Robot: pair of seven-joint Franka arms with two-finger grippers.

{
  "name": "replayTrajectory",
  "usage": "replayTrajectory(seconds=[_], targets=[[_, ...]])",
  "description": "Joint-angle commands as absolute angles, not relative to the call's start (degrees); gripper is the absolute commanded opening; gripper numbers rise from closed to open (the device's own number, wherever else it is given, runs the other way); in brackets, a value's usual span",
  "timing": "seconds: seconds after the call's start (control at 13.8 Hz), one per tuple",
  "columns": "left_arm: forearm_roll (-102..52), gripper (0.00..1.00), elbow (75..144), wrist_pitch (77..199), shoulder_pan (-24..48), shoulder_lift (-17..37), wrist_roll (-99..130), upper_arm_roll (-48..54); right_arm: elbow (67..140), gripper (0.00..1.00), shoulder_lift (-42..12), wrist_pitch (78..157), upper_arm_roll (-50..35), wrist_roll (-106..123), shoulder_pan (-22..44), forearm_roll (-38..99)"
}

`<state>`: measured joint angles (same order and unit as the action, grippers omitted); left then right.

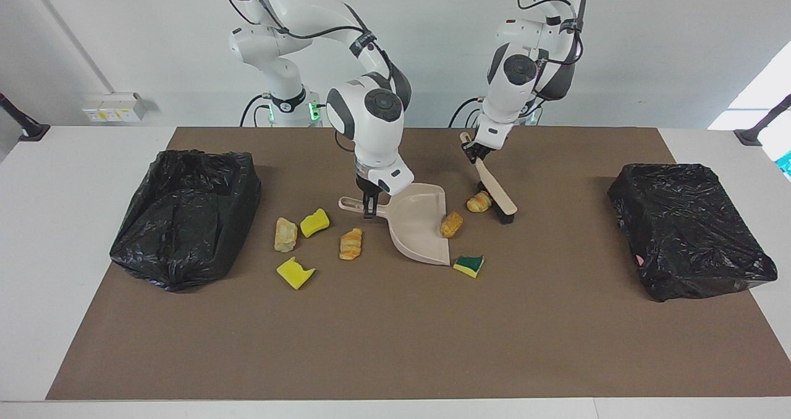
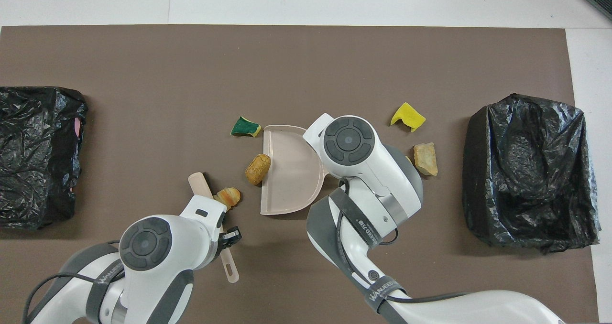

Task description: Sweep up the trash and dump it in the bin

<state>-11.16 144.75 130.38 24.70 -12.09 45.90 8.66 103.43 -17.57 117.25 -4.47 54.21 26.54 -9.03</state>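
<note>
My right gripper (image 1: 369, 209) is shut on the handle of the beige dustpan (image 1: 420, 227), which lies flat mid-mat; in the overhead view my wrist hides those fingers. My left gripper (image 1: 473, 150) is shut on the beige brush (image 1: 496, 196), whose bristle end rests on the mat against a croissant piece (image 1: 477, 203) (image 2: 228, 196). Another pastry piece (image 1: 451, 224) sits at the dustpan's mouth (image 2: 287, 171). A green-backed sponge (image 1: 468, 264) lies beside the pan's farther corner. Two yellow sponges (image 1: 314, 222) (image 1: 295, 272) and two pastry bits (image 1: 350, 244) (image 1: 285, 234) lie toward the right arm's end.
A bin lined with a black bag (image 1: 185, 215) (image 2: 530, 171) stands at the right arm's end of the brown mat. A second black-bagged bin (image 1: 689, 237) (image 2: 36, 156) stands at the left arm's end.
</note>
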Motion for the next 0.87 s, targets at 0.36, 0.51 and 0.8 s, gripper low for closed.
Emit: replayTrajectory(seconds=[0.36,0.51,0.8], targets=[[-13.27,0.00,131.49,133.86,31.02,-1.67,42.20,8.00,105.64,0.00,-16.00,118.39,-4.83,56.51,26.10,-8.53],[-13.18,0.00,131.48,130.02,30.15,-2.37,34.07,7.56,105.64,0.00,-16.00,118.30,-4.83,56.51,26.10,-8.53],[-10.04,0.00,125.18,118.41,20.50,-0.89,12.33,7.38,105.56,0.00,-16.00,118.04,-4.83,56.86,25.75,-8.61]])
